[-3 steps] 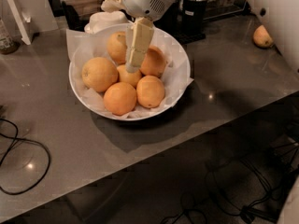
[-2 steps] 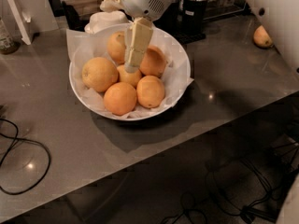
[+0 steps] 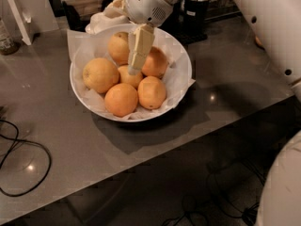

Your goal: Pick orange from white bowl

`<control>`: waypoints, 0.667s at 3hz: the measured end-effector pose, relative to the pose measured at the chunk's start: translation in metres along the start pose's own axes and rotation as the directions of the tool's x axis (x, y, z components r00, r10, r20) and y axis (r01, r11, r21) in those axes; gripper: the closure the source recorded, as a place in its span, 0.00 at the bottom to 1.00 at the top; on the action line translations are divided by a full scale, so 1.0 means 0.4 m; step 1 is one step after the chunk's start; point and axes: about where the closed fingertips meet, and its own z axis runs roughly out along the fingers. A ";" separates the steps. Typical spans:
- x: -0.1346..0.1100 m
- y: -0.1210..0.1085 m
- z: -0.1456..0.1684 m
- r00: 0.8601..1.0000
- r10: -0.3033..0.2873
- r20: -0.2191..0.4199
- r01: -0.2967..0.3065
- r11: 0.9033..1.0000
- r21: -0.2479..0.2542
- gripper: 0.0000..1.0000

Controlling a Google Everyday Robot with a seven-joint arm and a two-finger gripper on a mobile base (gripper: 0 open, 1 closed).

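Note:
The white bowl (image 3: pixel 181 81), lined with crinkled white paper, stands on the grey table and holds six oranges. A large yellow-orange one (image 3: pixel 100 74) lies at the left, two (image 3: pixel 121 99) (image 3: pixel 152 92) at the front, one (image 3: pixel 119 47) at the back and one (image 3: pixel 157 64) at the back right. A smaller one (image 3: pixel 128 78) lies in the middle. My gripper (image 3: pixel 133 69) reaches down from the white arm into the bowl's middle. Its tip is at the top of the small middle orange, between the back and back-right oranges.
A black cable (image 3: pixel 28 173) loops on the table at the left. A black container (image 3: pixel 195 13) and crumpled white material (image 3: pixel 101 20) stand behind the bowl. A white arm link (image 3: pixel 277 32) fills the right side. The table's front edge runs diagonally below the bowl.
The gripper has hardly moved over the bowl's middle. The white arm link at the right now covers more of the view and hides most of an orange lying on the table there.

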 end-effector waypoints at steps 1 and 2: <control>0.035 -0.017 0.069 0.998 0.011 0.057 -0.008 0.998 -0.062 0.00; 0.063 -0.020 0.103 0.992 0.028 0.123 -0.019 0.997 -0.076 0.00</control>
